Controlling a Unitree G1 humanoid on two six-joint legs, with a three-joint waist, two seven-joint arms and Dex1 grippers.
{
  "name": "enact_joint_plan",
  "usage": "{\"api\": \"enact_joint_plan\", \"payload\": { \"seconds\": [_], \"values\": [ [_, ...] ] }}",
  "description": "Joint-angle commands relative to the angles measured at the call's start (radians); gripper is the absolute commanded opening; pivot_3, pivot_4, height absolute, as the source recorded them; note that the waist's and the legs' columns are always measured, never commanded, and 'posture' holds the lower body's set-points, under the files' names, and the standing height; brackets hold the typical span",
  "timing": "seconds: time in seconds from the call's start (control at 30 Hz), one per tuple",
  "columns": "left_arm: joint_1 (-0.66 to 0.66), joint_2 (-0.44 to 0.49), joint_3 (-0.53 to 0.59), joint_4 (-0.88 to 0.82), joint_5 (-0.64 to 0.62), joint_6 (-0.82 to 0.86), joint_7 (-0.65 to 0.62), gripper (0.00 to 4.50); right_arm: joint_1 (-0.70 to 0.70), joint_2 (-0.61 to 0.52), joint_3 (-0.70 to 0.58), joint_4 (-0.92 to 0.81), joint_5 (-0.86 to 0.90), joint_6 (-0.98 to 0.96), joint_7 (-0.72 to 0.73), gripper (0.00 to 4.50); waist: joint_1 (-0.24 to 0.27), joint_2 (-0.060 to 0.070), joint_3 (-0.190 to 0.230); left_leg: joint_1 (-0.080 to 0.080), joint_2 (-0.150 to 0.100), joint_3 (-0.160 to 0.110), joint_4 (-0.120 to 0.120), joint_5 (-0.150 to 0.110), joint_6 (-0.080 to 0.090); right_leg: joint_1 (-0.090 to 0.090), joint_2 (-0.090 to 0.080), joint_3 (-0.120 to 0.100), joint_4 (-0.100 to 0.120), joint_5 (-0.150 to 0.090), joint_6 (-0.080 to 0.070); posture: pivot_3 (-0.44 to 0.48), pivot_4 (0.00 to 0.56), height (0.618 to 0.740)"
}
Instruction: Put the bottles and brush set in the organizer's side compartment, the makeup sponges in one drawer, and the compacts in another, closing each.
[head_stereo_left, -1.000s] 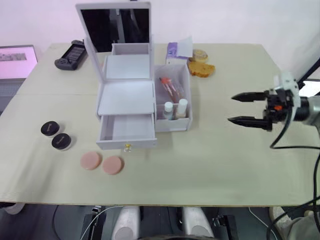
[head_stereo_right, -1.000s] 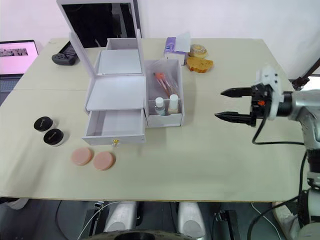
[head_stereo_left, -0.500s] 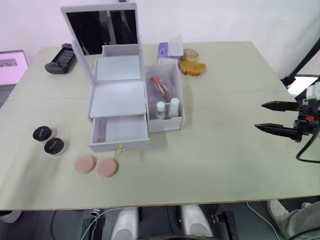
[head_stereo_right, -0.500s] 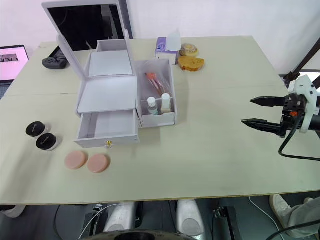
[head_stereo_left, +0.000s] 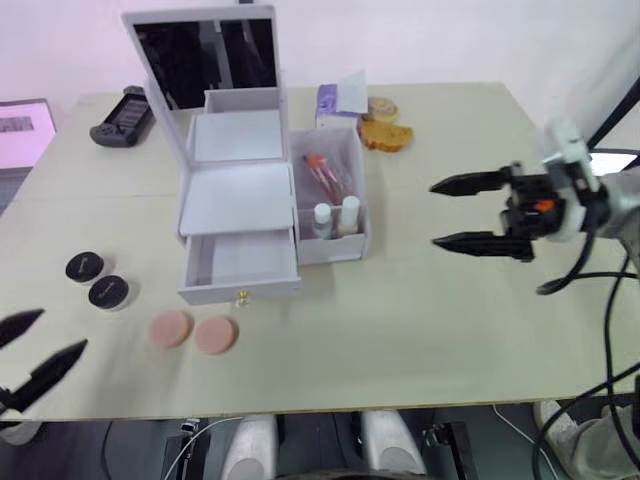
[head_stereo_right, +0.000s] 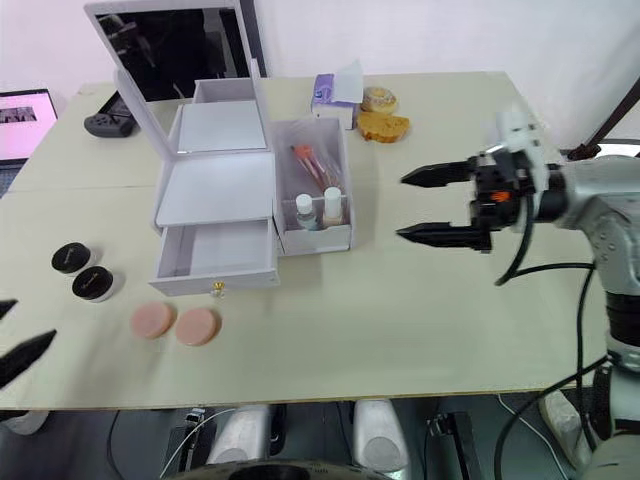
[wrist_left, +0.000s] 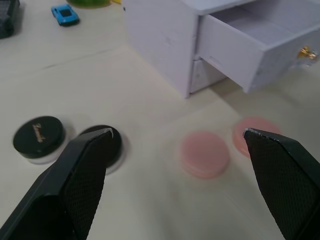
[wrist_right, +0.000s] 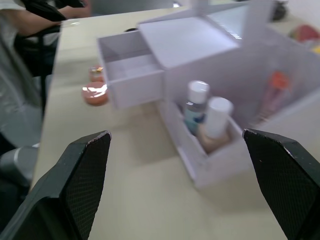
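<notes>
Black fingers of the left gripper (head_stereo_left: 35, 355) are now seen at the near left edge of the surface (head_stereo_left: 400, 330), spread apart and holding nothing, where half a second ago they were out of sight. The right gripper (head_stereo_left: 462, 214), which had been drawn back toward the right edge, is brought in again beside the organizer (head_stereo_left: 245, 215), its fingers also wide apart and empty. By this the sponges are judged to be the next concern, with the left arm being readied.

Two pink sponges (head_stereo_left: 193, 331) are laid side by side, nearly touching, just in front of the open upper drawer (head_stereo_left: 240, 263), which is empty. Two black-lidded compacts (head_stereo_left: 97, 279) are set close together to the left of them, well apart from the organizer. Farther back, two white-capped bottles (head_stereo_left: 336, 217) are stood upright at the front of the side compartment (head_stereo_left: 340, 185), with the brush set (head_stereo_left: 328, 172) lying behind them. At the far end the mirrored lid (head_stereo_left: 205, 60) is raised.
</notes>
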Motion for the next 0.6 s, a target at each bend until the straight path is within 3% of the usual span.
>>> {"api": "enact_joint_plan", "payload": {
  "seconds": [0.03,0.27,0.43,0.6],
  "values": [
    [0.089,-0.096,-0.057,-0.156,0.022,-0.036,0.024,4.40,-0.076,0.021,0.028,-0.065,0.036,0.043,-0.010,4.50,0.005,0.000,0.000,0.000,0.000,0.000,0.000,0.000,0.000,0.000,0.000,0.000,0.000,0.000,0.000,0.000,0.150,0.740],
    [0.190,-0.296,-0.330,-0.322,0.218,-0.155,0.116,4.40,-0.168,0.048,0.103,-0.060,0.010,0.065,-0.011,4.50,0.016,-0.002,-0.001,-0.001,0.000,0.000,0.002,0.000,0.000,0.001,0.000,0.000,-0.002,0.000,-0.001,0.000,0.150,0.740],
    [0.191,-0.361,-0.523,-0.328,0.386,-0.225,0.211,4.40,-0.180,0.058,0.122,-0.067,-0.001,0.058,-0.019,4.50,0.027,-0.002,-0.001,-0.001,0.000,0.000,0.002,0.000,0.000,0.001,0.000,0.000,-0.001,0.000,0.000,0.000,0.150,0.740],
    [0.163,-0.389,-0.619,-0.275,0.476,-0.275,0.307,4.40,-0.190,0.054,0.133,-0.064,-0.009,0.051,-0.006,4.50,0.027,-0.001,-0.001,-0.001,0.000,0.000,0.001,0.000,0.000,0.001,0.000,0.000,-0.001,0.000,0.000,0.000,0.150,0.740]
  ]
}}
